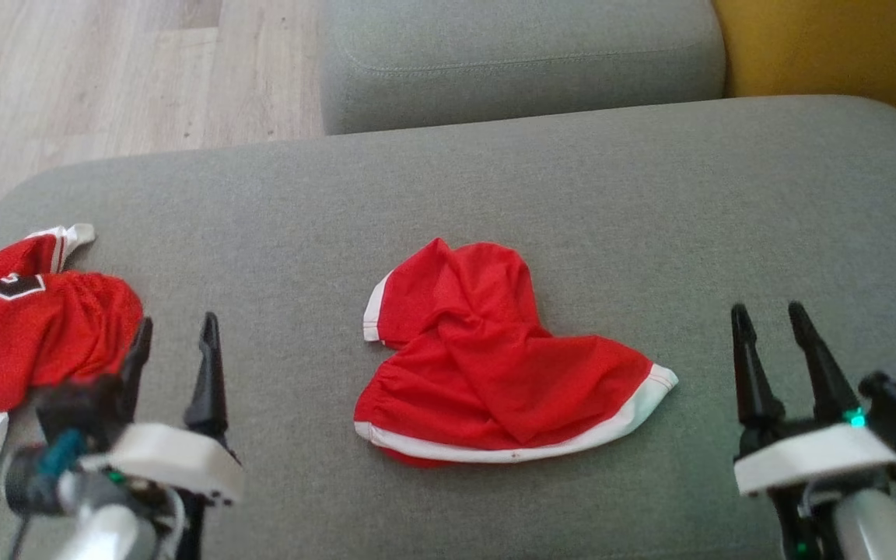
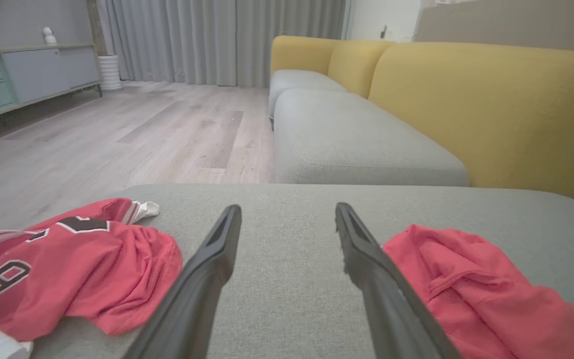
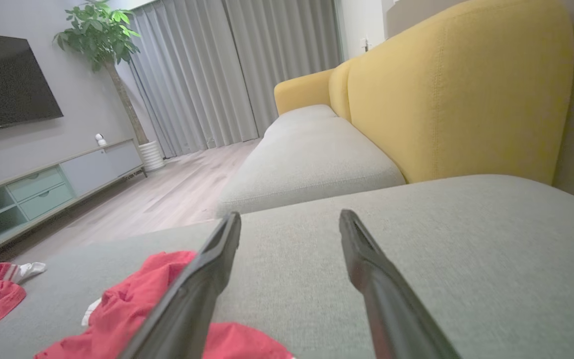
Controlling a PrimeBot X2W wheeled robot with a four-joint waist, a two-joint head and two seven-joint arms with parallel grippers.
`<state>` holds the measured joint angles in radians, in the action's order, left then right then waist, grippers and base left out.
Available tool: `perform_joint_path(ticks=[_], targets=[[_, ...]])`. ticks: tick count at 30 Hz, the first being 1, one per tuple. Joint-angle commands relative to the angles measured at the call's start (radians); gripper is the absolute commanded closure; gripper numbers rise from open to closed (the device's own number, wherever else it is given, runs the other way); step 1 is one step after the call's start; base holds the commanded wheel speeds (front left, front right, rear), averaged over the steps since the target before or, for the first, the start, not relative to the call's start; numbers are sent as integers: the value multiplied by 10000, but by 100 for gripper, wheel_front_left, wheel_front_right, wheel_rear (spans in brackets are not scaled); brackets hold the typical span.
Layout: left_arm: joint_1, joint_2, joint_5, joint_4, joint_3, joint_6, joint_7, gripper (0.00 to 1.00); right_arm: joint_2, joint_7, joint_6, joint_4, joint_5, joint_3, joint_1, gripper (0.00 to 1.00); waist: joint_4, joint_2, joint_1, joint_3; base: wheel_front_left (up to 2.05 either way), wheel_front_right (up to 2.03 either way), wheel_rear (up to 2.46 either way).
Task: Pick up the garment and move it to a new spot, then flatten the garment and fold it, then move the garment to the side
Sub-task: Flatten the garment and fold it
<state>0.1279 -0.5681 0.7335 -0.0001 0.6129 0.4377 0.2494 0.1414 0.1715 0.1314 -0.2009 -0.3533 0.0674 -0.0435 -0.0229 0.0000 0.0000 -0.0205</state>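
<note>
Head view shows left gripper (image 1: 176, 320) and right gripper (image 1: 768, 307), jaws wide and empty, flanking the crumpled garment (image 1: 495, 358) on the cushion (image 1: 572, 179); we fear a shallow pinch bunching it further.

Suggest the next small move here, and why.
Probably move the right gripper left and down onto the white-trimmed edge of the red shorts. Both it and the left gripper stand open and empty, and the shorts lie crumpled in the middle of the cushion, not yet flattened or folded.
</note>
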Motion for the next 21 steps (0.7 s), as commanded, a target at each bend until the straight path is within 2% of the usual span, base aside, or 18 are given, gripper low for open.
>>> perform_joint_path(ticks=[1, 4, 7, 8, 16, 19, 21], targets=[[-14, 221, -566, -486, -920, 138, 120, 0, 296, 253, -7, 393, -19, 261, 18, 0, 33, 0, 0, -25, 0, 0, 0], [-873, 1011, -1485, -629, -1703, 91, 121, 0, 386, 449, -7, 385, 131, 327, 320, 0, 64, 0, 0, -49, 0, 0, 0], [-1414, 1550, -2117, -552, -2235, -297, 122, 0, 486, 537, -7, 324, 213, 476, 445, 0, 49, 0, 0, -55, 0, 0, 0], [-1618, 1823, -2412, -441, -2539, -578, 122, 0, 533, 571, -7, 281, 212, 536, 445, 0, 37, 0, 0, -65, 0, 0, 0], [-1872, 2506, -3207, -41, -3440, -1488, 123, 0, 650, 449, -7, 52, 133, 564, 360, 0, 1, 0, 0, -101, 0, 0, 0], [-1871, 2622, -3375, 78, -3517, -1883, 123, 0, 684, 239, -7, -44, 31, 599, 291, 0, -8, 0, 0, -85, 0, 0, 0], [-1944, 2665, -3104, 364, -3364, -2303, -19, 0, 727, -9, -7, -136, -60, 604, 168, 0, -33, 0, 0, -36, 0, 0, 0]])
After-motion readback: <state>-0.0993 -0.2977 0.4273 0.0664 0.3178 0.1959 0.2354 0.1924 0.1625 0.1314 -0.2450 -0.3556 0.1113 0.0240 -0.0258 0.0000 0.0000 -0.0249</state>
